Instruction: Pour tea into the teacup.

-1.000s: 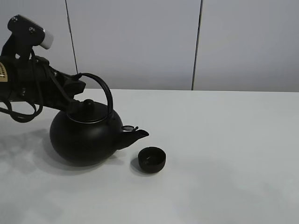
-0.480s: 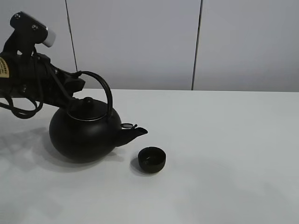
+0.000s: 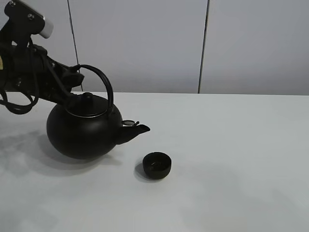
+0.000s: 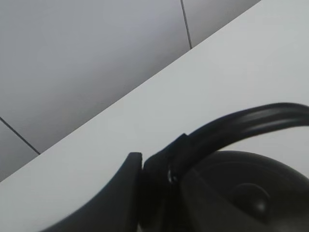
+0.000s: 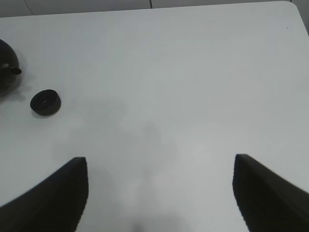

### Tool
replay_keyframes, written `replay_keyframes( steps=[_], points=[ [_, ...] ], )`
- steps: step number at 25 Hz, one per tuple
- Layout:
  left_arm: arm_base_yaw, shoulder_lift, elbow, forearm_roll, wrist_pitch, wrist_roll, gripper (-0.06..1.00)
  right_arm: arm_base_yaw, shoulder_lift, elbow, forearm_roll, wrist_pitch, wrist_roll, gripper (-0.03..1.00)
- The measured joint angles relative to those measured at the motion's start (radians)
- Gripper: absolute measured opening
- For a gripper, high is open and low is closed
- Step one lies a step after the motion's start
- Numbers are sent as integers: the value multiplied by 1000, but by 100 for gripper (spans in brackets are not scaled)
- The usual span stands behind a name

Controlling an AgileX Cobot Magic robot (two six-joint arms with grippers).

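Seemingly well apart: teacup (image 3: 157, 165), left hand (image 3: 77, 79)

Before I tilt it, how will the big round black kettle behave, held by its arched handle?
Likely heavy: the big round black kettle is bulky and looks like cast metal. Gripped only by its thin arched handle in the left hand, it may swing or pivot. The knobbed lid could shift when tipped.

Kettle (image 3: 82, 133) is at the left part of the table (image 3: 231, 159), spout pointing right. Teacup (image 3: 157, 165) stands on the table right of the kettle and nearer the front edge — just beside the spout tip, lower than it, not touching. Left gripper (image 3: 72, 79) sits at the left end of the handle (image 3: 104, 82), jaws closed on it. Wall (image 3: 145, 43) stands behind the table.
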Motion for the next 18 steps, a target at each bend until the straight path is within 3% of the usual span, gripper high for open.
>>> replay_keyframes(
  steps=[18],
  points=[
    [-12,0,0,23,5,1,12,0,0,0,0,0,0,57]
  ],
)
